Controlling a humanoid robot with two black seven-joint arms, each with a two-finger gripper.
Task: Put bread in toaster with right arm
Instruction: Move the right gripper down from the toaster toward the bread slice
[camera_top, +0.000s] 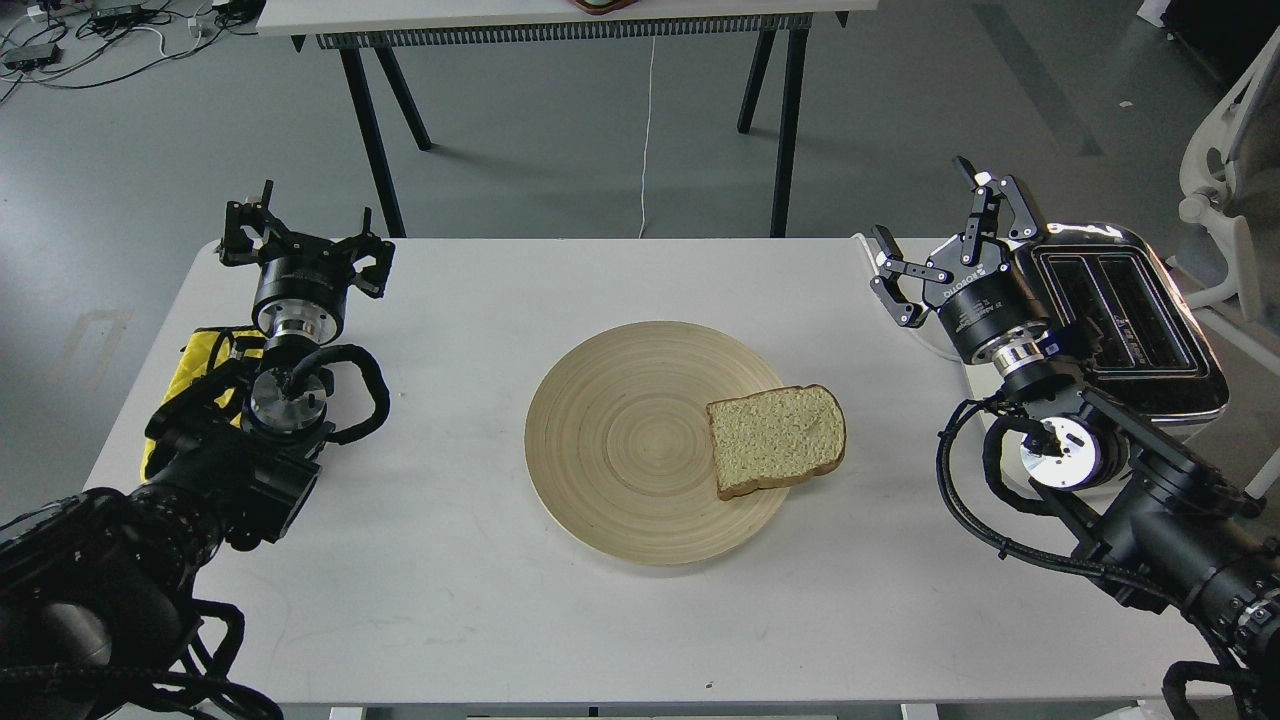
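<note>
The slice of bread (777, 440), pale tan with a brown crust, lies flat on the right edge of the round wooden plate (620, 440) at the table's middle. The cream and chrome toaster (1125, 320) stands at the table's right edge, its two black slots empty. My right gripper (940, 245) hangs open just left of the toaster, well behind and right of the bread, holding nothing. Over the table's far left corner, my left gripper (303, 240) also stands open and empty.
A yellow cloth (195, 365) lies under my left arm at the table's left edge. A white cord (870, 250) runs behind the right gripper. Another table stands behind, and a white chair (1235, 170) to the far right.
</note>
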